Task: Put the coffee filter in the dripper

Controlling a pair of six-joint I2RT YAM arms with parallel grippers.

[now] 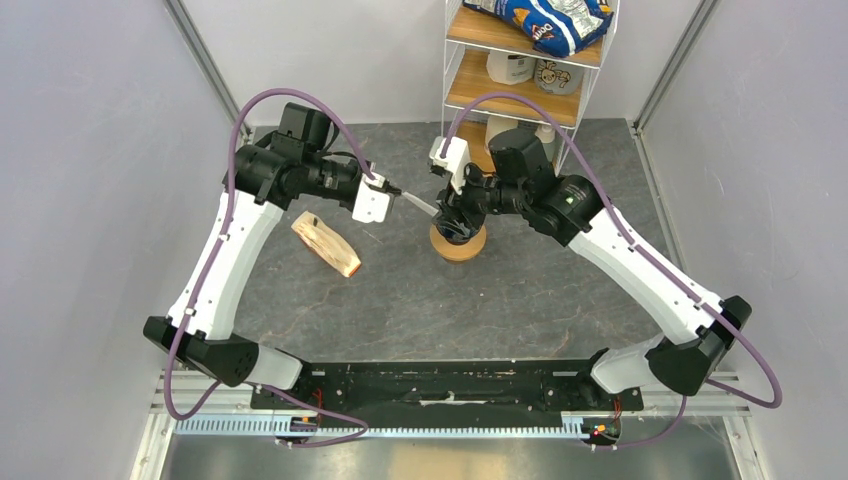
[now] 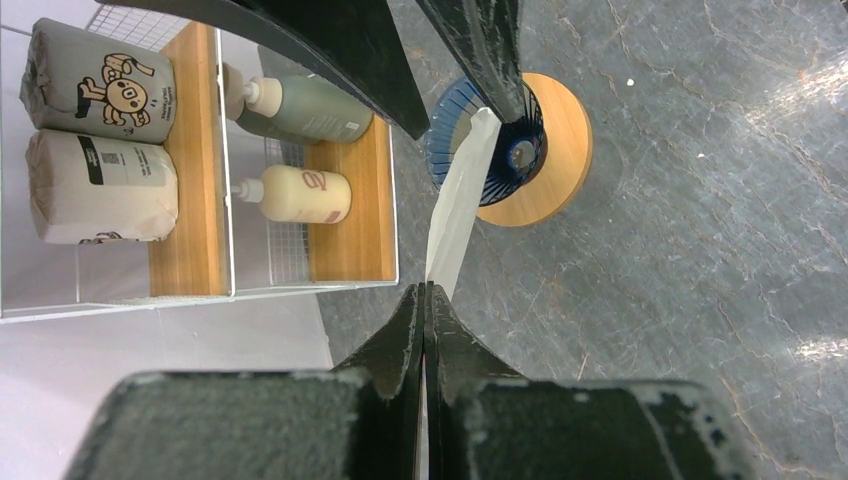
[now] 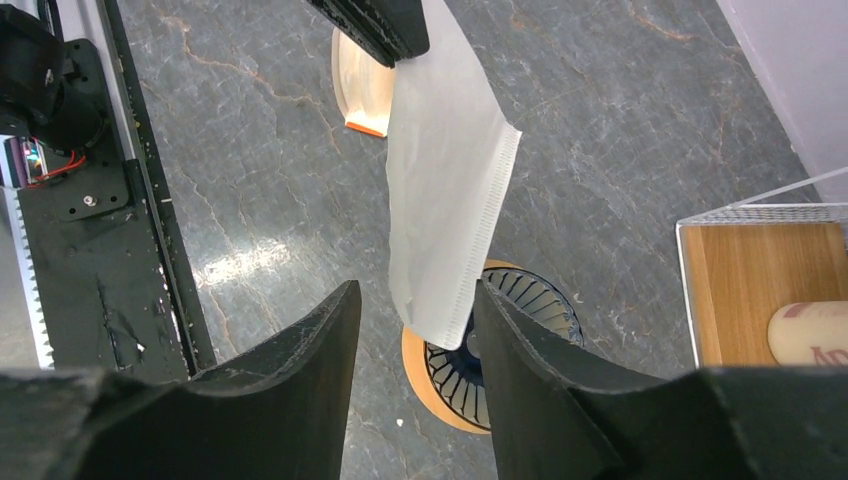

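Left gripper [image 2: 425, 292] is pinched shut on the coffee filter [image 3: 445, 200], which hangs mid-frame with its lower end over the dripper [image 3: 525, 345] on a wooden ring [image 2: 555, 150] — right gripper [image 3: 415, 295] is spread open around the tip, holding nothing.

Grey marbled table [image 1: 520, 300]; lying on it, an orange-brown wooden ring [image 1: 461, 250] right under the right gripper [image 1: 455, 222], a pale wooden-looking object [image 1: 327, 243] near the left gripper [image 1: 399, 193].

Not much to read here tbh. The cream bottle [image 2: 300, 195] on the shelf [image 2: 187, 150] has a red "2" on it. The blue chip bag [image 1: 545, 20] shows what looks like "Dori", with the rest cut off. The white pack [image 2: 95, 190] has a dark label, but the print's too small to read.
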